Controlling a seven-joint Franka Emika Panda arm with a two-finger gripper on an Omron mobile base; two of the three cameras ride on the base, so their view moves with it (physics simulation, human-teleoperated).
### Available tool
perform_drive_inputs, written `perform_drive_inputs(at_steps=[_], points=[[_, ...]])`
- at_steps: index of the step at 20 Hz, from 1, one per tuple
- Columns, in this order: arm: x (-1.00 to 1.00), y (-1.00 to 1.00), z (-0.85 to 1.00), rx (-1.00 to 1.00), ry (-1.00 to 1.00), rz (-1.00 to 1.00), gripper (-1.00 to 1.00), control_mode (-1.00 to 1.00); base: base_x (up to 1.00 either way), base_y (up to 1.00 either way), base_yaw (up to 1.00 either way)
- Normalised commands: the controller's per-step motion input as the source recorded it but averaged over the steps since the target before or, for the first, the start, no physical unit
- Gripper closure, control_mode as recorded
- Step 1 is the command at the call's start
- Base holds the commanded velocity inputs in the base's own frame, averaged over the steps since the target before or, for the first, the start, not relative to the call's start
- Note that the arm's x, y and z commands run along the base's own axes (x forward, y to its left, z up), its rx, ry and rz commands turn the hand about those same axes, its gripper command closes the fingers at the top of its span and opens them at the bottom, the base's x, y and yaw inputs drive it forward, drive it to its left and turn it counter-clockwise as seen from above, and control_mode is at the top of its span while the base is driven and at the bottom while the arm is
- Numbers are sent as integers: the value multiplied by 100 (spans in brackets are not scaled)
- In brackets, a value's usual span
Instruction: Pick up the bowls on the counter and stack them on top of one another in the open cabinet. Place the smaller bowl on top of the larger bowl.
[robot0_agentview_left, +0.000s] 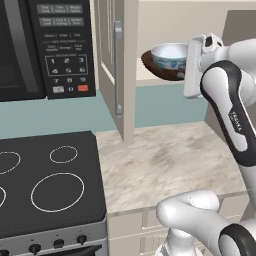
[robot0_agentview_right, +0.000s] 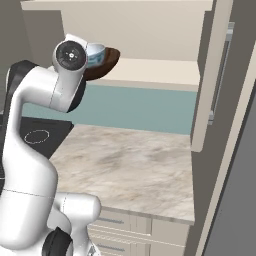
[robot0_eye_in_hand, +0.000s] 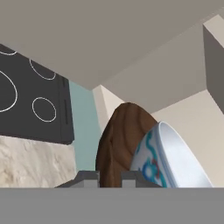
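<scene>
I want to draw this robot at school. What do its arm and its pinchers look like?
The arm is made of smooth, rounded white shells with dark grey bands at the joints, and small light lettering runs along one band. A round dark cap with a pale ring and dots sits on one joint. The gripper has two small, blocky grey finger tips.

The left base view looks forward and down from behind the arm, which rises at its lower right, over the black stovetop and the marbled surface, with the microwave near on the left. The right base view looks at the same surface from the other side (arm at lower left). Both share the open cabinet and the stacked bowls held in the gripper. The hand view sits very close to the larger bowl and smaller bowl, rolled sideways, with the stovetop at its left.
</scene>
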Motion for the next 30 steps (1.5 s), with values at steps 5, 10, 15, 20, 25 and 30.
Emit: perform_drive_inputs(at_steps=[5, 10, 15, 20, 25, 30], points=[[19, 0, 0, 0, 0, 3, 100, -100, 0, 0, 0], [19, 0, 0, 0, 0, 1, 100, -100, 0, 0, 0], [16, 0, 0, 0, 0, 0, 100, -100, 0, 0, 0], [16, 0, 0, 0, 0, 0, 100, -100, 0, 0, 0], [15, 0, 0, 0, 0, 0, 100, -100, 0, 0, 0], [18, 0, 0, 0, 0, 0, 100, -100, 0, 0, 0]])
